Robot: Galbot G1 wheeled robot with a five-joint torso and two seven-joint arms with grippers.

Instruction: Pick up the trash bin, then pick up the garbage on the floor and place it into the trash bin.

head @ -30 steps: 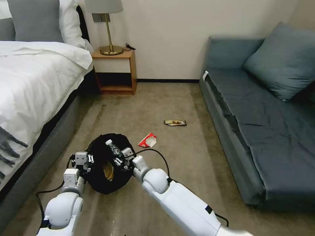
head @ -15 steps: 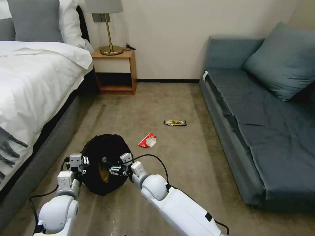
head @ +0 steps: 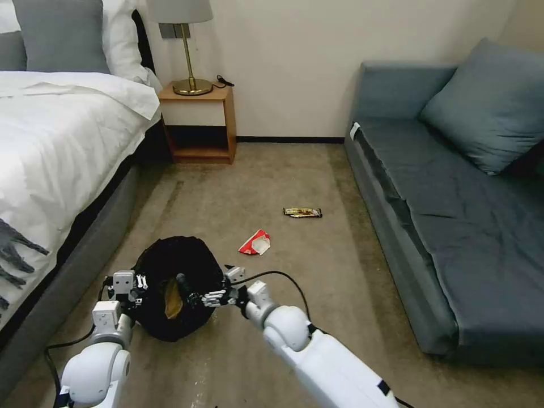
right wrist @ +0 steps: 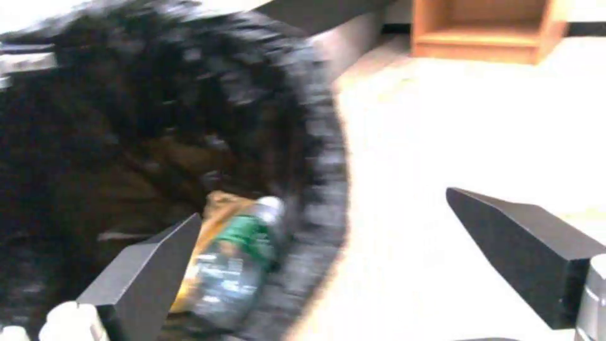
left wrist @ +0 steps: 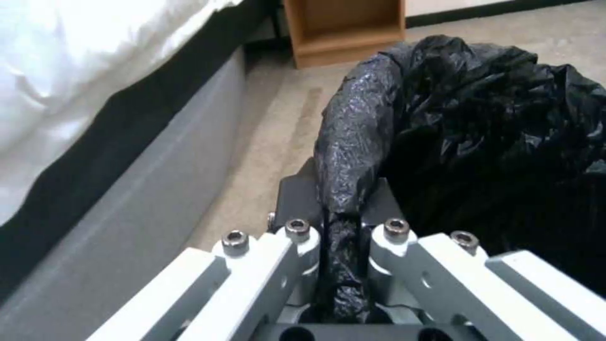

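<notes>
Trash bin: the trash bin is small, round and low, wrapped in a crinkly, glossy black bag liner; it is held tilted above the floor near the bed, its mouth turned toward the robot.
Left tool: the left tool is at the bin's rim on the bed side; in the left wrist view its fingers are clamped together on a bunched fold of the black liner.
Right tool: the right tool is at the bin's mouth on the sofa side; in the right wrist view its two dark fingers stand wide apart with nothing between them.
Bottle: a clear plastic bottle with a green label and pale cap lies inside the bin, against the liner wall.
Paper bag: a crumpled brown paper bag lies in the bin under and beside the bottle.
Carton: a red-and-white crushed carton lies on the floor just beyond the bin.
Wrapper: a brown-gold snack wrapper lies flat on the floor farther out, between the carton and the sofa.
Room: a wooden nightstand with a brass lamp stands by the wall.
</notes>
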